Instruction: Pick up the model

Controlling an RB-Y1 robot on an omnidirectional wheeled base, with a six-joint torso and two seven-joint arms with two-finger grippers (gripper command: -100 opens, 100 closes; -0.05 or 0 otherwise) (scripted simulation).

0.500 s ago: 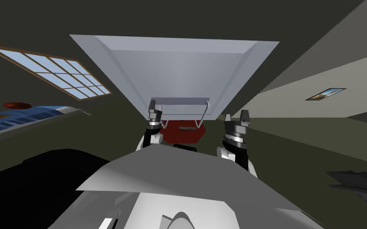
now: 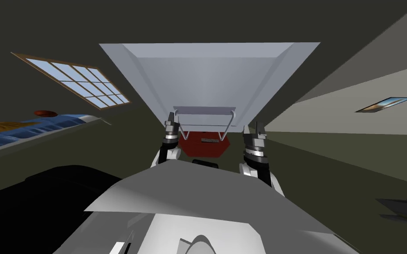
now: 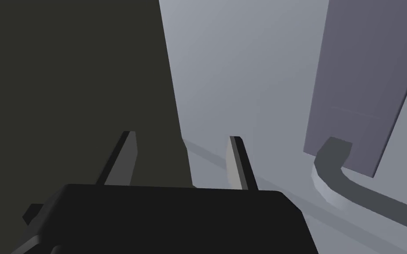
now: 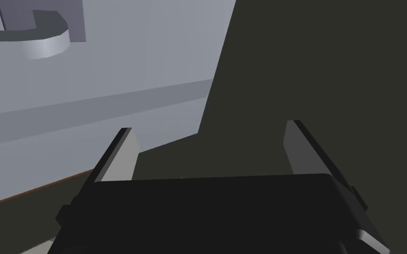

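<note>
Progress: pickup not begun | model (image 2: 209,140) is apparently grey slab with bent bar handle | left gripper (image 3: 182,156) and right gripper (image 4: 209,150) flank slab, both with fingers apart, empty | remaining: reach, clamp, lift.

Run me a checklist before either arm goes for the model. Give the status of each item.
1. Left gripper jaws apart and empty: ok.
2. Right gripper jaws apart and empty: ok.
3. Target found: a grey slab with a bent bar handle, between the two grippers in the head view. Whether it is the model: cannot tell.
4. A gripper aimed at it: not ok. Both wrist views show the bent bar and grey slab off to one side, not between the fingers.
5. Way in clear: cannot tell.
</note>
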